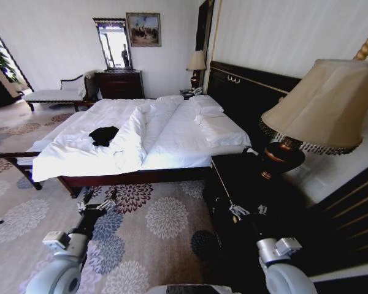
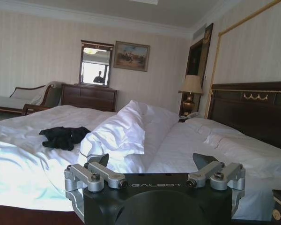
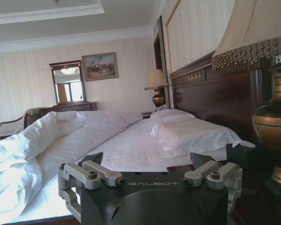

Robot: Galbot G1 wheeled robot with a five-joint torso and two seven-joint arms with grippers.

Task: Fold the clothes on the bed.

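Lying crumpled centre-left in the head view, the clothes [image 1: 103,135] rest on the bed [image 1: 178,144] beside a duvet ridge [image 1: 132,139]. Open carpet [image 1: 153,233] fronts the footboard. Left gripper [image 2: 150,164] and right gripper [image 3: 147,161] hang spread wide, holding nothing.

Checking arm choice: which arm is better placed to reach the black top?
Left. The left pincer, open, faces the black top on the bed; the right pincer sits by the nightstand.
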